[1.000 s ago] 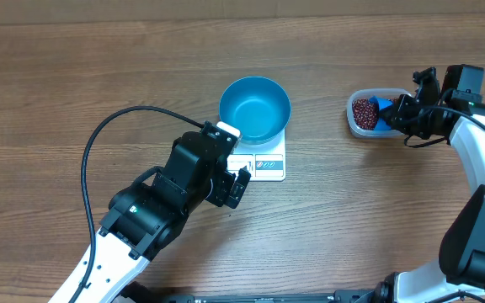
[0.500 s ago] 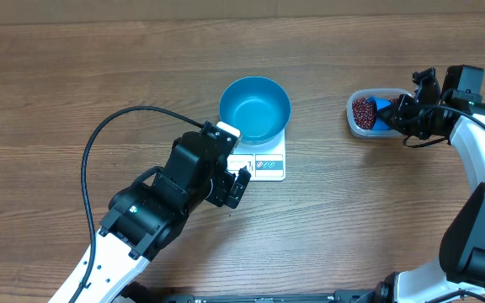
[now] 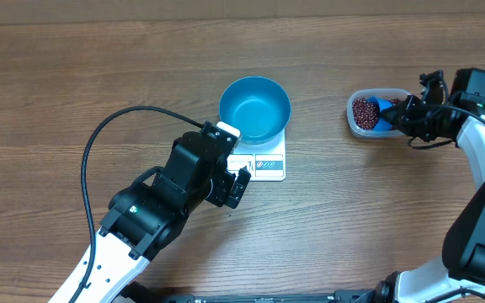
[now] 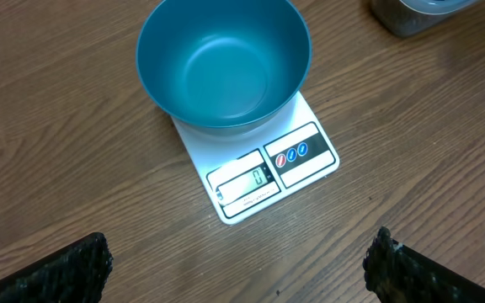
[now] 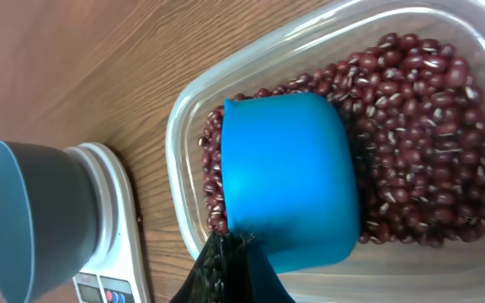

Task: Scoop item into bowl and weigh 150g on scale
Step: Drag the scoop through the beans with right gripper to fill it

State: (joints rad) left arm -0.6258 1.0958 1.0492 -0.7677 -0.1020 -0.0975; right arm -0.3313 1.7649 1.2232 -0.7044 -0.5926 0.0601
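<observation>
Task item: We find the dark red-brown beans (image 5: 428, 126) heaped loosely in a clear rounded plastic container (image 3: 365, 135) on the wooden table (image 3: 99, 67), well apart from the bowl.
Bowl: The round deep blue bowl (image 3: 254, 109) stands upright on the flat white square scale (image 3: 266, 166). It covers the scale's far part and leaves the display edge showing.
Right end effector: The right end effector (image 3: 400, 118) is closed tight on the rear of a small blue scoop (image 5: 289, 181), which it holds. The scoop's cup rests among the beans inside the container.
Left end effector: The left end effector (image 4: 238, 244) has its jaws spread wide and holds nothing. It hangs over the table just beside the scale's display edge.
Overhead view only: This view shows both arms at once, and the bowl and scale lying between the left end effector and the container.
Left wrist view only: This view shows the lit display window, the three round buttons beside it, and the bowl's plain blue inside down to its bottom.
Right wrist view only: This view shows the single beans, and the scoop's outer wall pressed into the heap.
Hidden or unclear: The scoop's handle is covered by the dark fingers. Its mouth faces away, so we cannot tell whether it holds beans. The display digits are too small to read with certainty. The left wrist view cuts the container off at its top edge.
</observation>
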